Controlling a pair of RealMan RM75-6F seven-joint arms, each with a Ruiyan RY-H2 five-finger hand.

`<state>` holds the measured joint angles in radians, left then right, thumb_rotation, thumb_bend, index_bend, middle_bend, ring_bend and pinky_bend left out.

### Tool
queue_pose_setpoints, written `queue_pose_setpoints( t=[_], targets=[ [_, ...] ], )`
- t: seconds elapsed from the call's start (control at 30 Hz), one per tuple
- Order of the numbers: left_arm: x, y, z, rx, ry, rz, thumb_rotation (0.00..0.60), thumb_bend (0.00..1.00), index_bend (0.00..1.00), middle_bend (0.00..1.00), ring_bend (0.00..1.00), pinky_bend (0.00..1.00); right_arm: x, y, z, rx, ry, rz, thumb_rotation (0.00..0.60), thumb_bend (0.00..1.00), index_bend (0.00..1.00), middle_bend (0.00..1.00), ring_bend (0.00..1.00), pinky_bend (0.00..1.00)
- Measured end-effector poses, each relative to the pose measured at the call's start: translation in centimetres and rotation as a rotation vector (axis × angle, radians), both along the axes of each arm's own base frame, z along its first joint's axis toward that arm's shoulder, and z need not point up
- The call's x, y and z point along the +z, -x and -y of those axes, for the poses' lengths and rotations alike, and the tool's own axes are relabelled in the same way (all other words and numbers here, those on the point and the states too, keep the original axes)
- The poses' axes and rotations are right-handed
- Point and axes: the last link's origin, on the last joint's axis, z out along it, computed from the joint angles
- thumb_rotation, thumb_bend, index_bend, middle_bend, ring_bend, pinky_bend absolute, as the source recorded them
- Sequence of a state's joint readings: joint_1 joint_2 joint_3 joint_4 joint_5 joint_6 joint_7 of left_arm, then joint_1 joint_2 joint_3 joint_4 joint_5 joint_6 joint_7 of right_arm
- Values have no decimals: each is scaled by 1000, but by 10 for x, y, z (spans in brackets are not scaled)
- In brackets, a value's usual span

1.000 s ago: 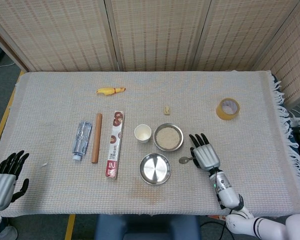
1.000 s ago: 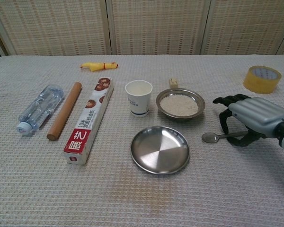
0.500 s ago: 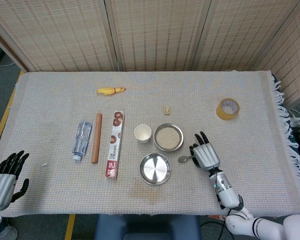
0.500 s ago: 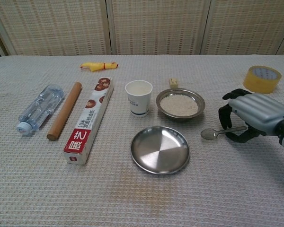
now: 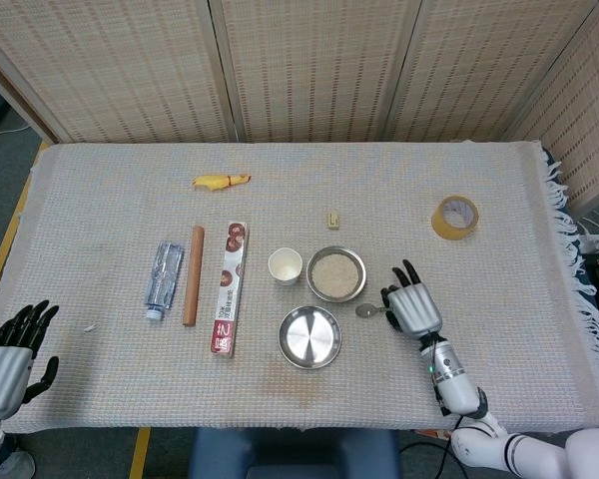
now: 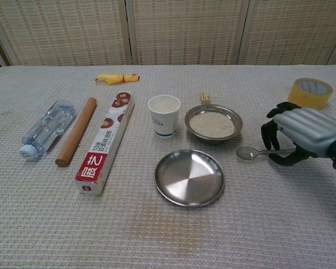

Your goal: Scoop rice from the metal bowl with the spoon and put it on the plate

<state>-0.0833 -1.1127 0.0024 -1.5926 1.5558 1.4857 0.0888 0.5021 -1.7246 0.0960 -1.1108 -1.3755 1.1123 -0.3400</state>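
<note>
— Right hand [image 6: 302,134]?
— Pinching the spoon [image 6: 257,152], clear of the cloth; its bowl points left toward the rice bowl [image 6: 213,123] just beside it. I'm closest there; the left hand [image 5: 8,357] idles spread, far off.
— Plate [image 6: 189,177]?
— Below the rice, bare.
— Writing?
— Box [image 6: 105,143] reads "10米".

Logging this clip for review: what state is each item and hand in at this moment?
spoon: held by the right hand, lifted, empty
right hand: grips the spoon handle
left hand: open, holds nothing
metal bowl: full of rice
plate: empty
paper cup: upright
water bottle: lying on its side
foil box: lying flat
</note>
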Motion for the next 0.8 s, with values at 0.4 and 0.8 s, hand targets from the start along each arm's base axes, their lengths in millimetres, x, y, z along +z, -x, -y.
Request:
queue_pose_setpoints(
  t=[0.4,0.8],
  targets=[
    [1,-1,1,-8,-1,8,600,477,0,0,4,150,58,-9,14,59,119,-46,600,328,913,572,126,0],
    [3,-3,3,-13,-7,11,600,478,0,0,12,150,65,-57,58,179,139,-284,600,328,913,575,126,0]
  ],
)
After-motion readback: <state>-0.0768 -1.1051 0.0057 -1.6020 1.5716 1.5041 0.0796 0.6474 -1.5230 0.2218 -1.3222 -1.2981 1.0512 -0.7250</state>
